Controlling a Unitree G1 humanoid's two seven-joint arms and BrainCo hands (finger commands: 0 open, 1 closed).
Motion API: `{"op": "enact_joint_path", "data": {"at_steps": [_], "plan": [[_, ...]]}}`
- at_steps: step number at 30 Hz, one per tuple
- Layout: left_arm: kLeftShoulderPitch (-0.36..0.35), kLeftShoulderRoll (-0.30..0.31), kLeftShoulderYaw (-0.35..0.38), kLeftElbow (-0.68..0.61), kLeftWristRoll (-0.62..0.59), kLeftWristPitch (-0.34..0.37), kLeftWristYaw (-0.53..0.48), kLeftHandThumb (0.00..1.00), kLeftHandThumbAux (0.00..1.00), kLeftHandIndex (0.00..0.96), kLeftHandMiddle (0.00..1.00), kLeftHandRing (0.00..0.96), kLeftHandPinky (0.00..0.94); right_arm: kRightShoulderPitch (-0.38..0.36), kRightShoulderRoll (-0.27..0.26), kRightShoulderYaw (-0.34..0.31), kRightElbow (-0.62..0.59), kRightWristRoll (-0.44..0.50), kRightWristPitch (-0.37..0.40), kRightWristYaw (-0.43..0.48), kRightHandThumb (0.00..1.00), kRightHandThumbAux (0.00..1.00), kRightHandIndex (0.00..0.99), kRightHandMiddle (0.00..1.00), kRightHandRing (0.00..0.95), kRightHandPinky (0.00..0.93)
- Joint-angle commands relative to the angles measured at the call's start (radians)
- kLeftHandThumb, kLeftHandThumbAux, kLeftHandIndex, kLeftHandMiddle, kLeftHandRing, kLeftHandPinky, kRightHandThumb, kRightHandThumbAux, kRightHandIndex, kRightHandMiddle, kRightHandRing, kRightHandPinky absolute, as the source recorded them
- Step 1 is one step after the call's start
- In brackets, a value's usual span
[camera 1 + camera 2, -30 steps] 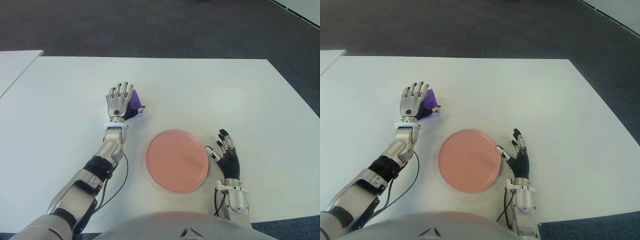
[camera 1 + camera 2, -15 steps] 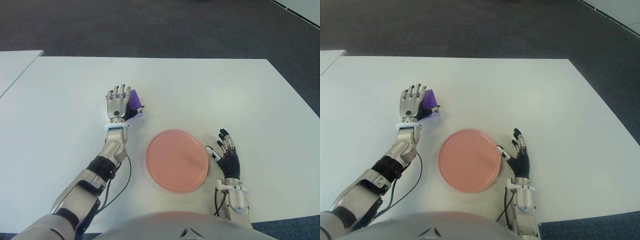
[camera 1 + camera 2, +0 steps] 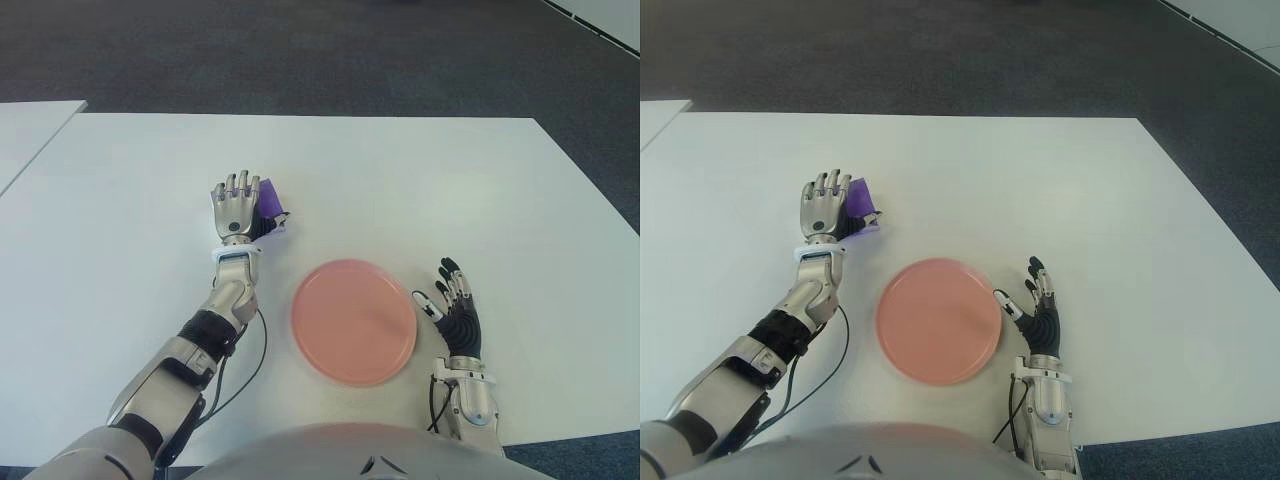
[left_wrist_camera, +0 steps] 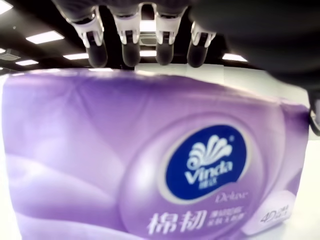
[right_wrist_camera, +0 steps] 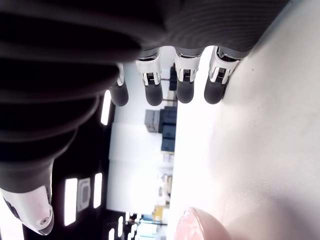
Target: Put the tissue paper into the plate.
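**Left hand over the tissue pack, plate beside the right hand**

While the pink plate [image 3: 354, 321] lies bare on the white table [image 3: 450, 190], close to the robot's body, the purple tissue pack [image 3: 269, 200] sits on the table farther out and to the plate's left, well apart from it. Over the pack is the left hand [image 3: 236, 209], its palm covering the pack's left part and its fingers [image 4: 131, 47] reaching past the far edge. In the left wrist view the pack fills the space under the palm; the fingers look straight rather than wrapped, and a firm grasp cannot be made out. Beside the plate's right rim shows the right hand [image 3: 455, 317], fingers spread and holding nothing.
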Motion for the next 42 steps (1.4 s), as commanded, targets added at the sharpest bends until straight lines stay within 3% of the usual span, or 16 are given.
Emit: {"op": "enact_joint_path", "data": {"at_steps": [1, 42], "plan": [[-0.016, -0.013, 0.005, 0.025, -0.020, 0.017, -0.007, 0.144, 0.294, 0.115, 0.033, 0.007, 0.030, 0.036, 0.010, -0.003, 0.062, 0.005, 0.044, -0.002, 0.106, 0.629, 0.033, 0.062, 0.024, 0.000], [-0.107, -0.093, 0.011, 0.158, -0.094, 0.038, 0.077, 0.141, 0.283, 0.100, 0.038, 0.017, 0.044, 0.049, 0.022, 0.007, 0.051, -0.005, 0.059, -0.009, 0.101, 0.612, 0.035, 0.070, 0.025, 0.000]]}}
